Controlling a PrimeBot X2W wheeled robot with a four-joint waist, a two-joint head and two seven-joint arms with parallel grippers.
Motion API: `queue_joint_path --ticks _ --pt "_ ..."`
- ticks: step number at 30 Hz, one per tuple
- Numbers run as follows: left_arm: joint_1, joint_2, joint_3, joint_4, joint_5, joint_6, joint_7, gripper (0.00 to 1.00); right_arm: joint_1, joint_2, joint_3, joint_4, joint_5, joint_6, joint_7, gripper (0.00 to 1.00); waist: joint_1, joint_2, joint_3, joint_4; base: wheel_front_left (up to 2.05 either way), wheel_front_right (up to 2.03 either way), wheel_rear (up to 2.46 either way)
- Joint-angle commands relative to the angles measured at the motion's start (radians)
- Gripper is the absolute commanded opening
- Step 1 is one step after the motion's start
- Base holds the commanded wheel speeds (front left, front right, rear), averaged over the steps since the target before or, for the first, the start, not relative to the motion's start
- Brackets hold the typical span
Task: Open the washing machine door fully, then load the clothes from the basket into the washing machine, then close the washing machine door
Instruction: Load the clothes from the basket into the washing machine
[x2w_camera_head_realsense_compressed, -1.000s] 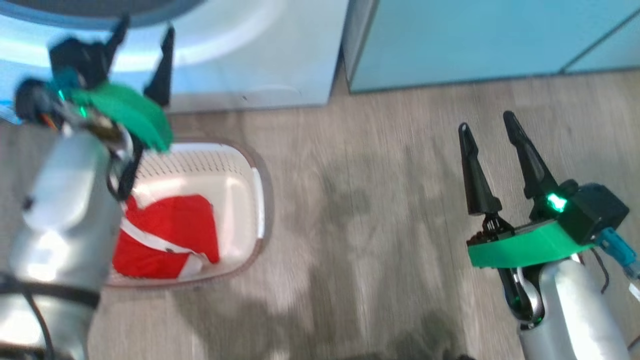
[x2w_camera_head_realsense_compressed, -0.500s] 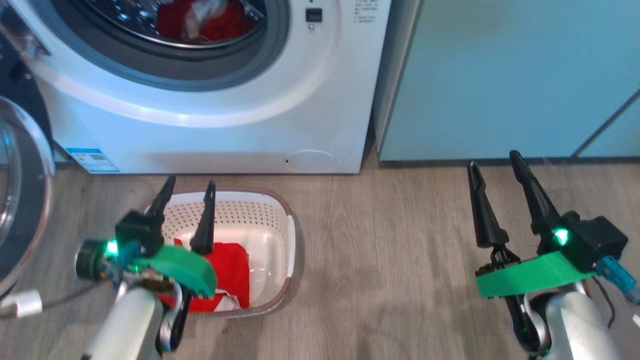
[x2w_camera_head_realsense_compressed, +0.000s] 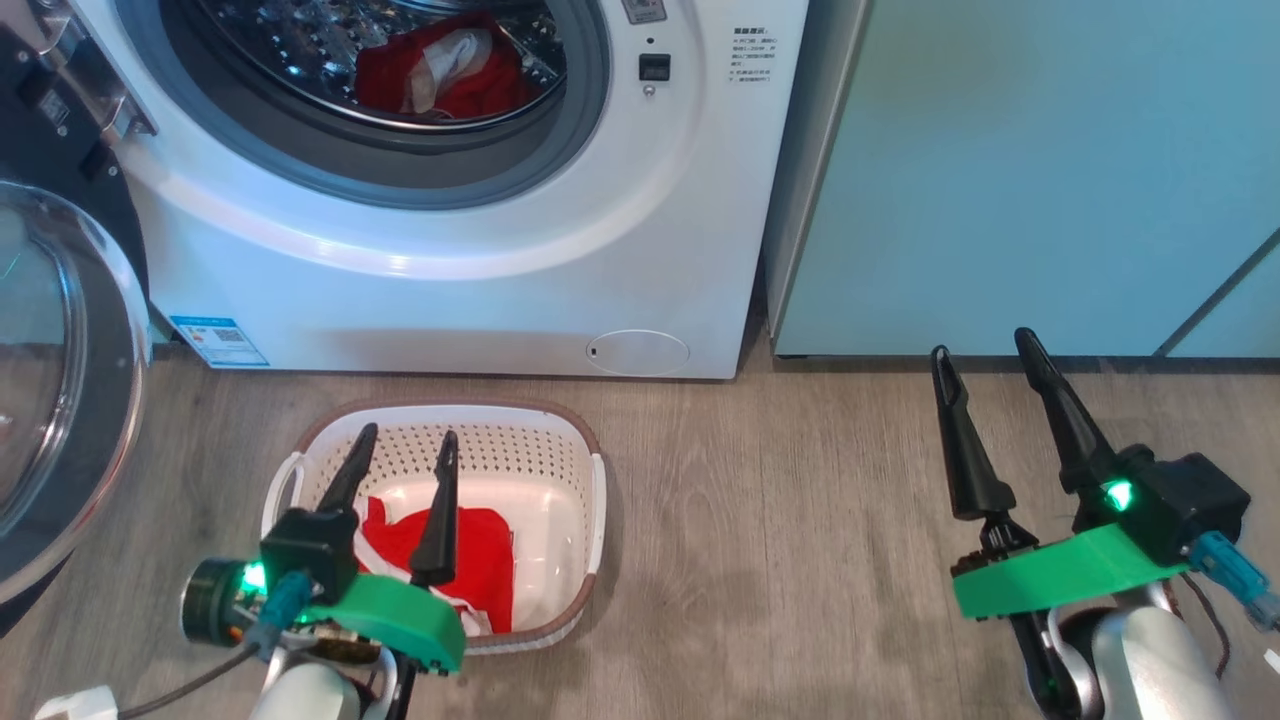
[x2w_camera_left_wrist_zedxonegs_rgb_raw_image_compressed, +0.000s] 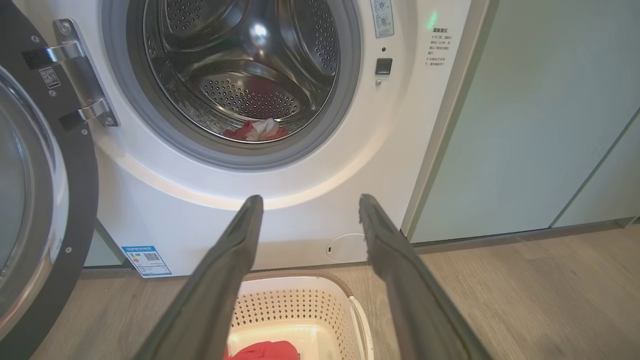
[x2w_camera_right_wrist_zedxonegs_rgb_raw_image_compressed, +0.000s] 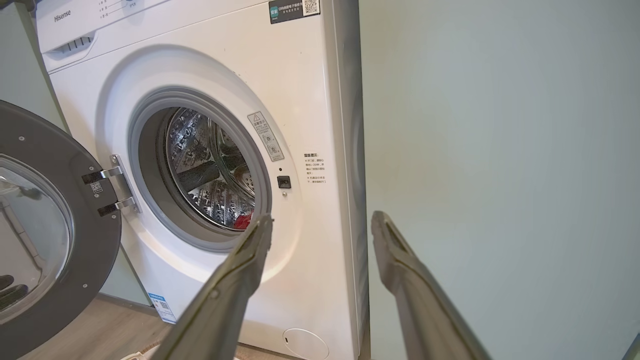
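Wood floor (x2w_camera_head_realsense_compressed: 780, 560): left gripper (x2w_camera_head_realsense_compressed: 411, 432) spread above basket (x2w_camera_head_realsense_compressed: 530, 455) (clothes (x2w_camera_head_realsense_compressed: 485, 565) inside, perhaps untouched); right gripper (x2w_camera_head_realsense_compressed: 982, 344) spread, empty.

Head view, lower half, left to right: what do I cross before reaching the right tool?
Round porthole washing machine door with black rim and clear glass → white perforated plastic basket with brown rim → bare wood-look floor → right tool. The left tool overlaps the basket, so I leave it out.

Washing machine (x2w_camera_head_realsense_compressed: 480, 300) — white, with grey gasket (x2w_camera_head_realsense_compressed: 400, 185) and blue label sticker (x2w_camera_head_realsense_compressed: 218, 341); washing machine door (x2w_camera_left_wrist_zedxonegs_rgb_raw_image_compressed: 82, 210) rim glossy black. Basket (x2w_camera_head_realsense_compressed: 520, 455) — white, dot-perforated, brown rim. Clothes (x2w_camera_head_realsense_compressed: 485, 565) red with white bands. Cabinets (x2w_camera_head_realsense_compressed: 1000, 180) pale teal; floor (x2w_camera_head_realsense_compressed: 780, 540) grey wood-grain.
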Motion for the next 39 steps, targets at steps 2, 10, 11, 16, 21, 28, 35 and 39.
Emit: queue_joint_path --ticks 2,10,11,16,21,28,35,39 --pt "-0.019 -0.005 0.045 -0.035 0.012 -0.004 -0.009 1.0 -0.014 -0.002 0.026 -0.034 0.003 0.0 0.004 1.0 0.0001 -0.0001 -0.001 0.003 0.0 0.0 0.0" --pt "-0.01 -0.031 0.075 -0.035 0.044 -0.029 -0.009 1.0 -0.011 -0.002 0.03 -0.034 0.002 0.0 0.005 1.0 0.0001 -0.0001 -0.006 0.007 0.0 0.0 0.0" --pt "-0.009 -0.034 0.078 -0.035 0.048 -0.032 -0.009 1.0 -0.01 -0.002 0.031 -0.033 0.001 0.0 0.005 1.0 0.0001 -0.0001 -0.006 0.007 0.0 0.0 0.0" --pt "-0.005 -0.048 0.096 -0.033 0.064 -0.044 -0.01 1.0 -0.009 -0.002 0.03 -0.035 0.0 0.0 0.007 1.0 0.0001 -0.0001 -0.008 0.009 0.0 0.0 0.0" --pt "-0.005 -0.06 0.112 -0.033 0.079 -0.053 -0.01 1.0 -0.009 -0.002 0.03 -0.035 0.0 0.0 0.007 1.0 0.0001 -0.0001 -0.007 0.013 0.0 0.0 0.0" --pt "-0.004 -0.072 0.129 -0.031 0.092 -0.064 -0.01 1.0 -0.009 -0.002 0.031 -0.035 0.0 0.0 0.007 1.0 0.0001 -0.0001 -0.006 0.017 0.0 0.0 0.0" --pt "-0.004 -0.085 0.144 -0.023 0.101 -0.076 -0.01 1.0 -0.01 -0.002 0.03 -0.032 0.001 0.0 0.007 1.0 0.0001 -0.0001 -0.006 0.02 0.0 0.0 0.0" --pt "-0.006 -0.092 0.15 -0.024 0.106 -0.081 -0.01 1.0 -0.01 -0.002 0.03 -0.031 0.002 0.0 0.007 1.0 0.0001 -0.0001 -0.003 0.024 0.0 0.0 0.0"
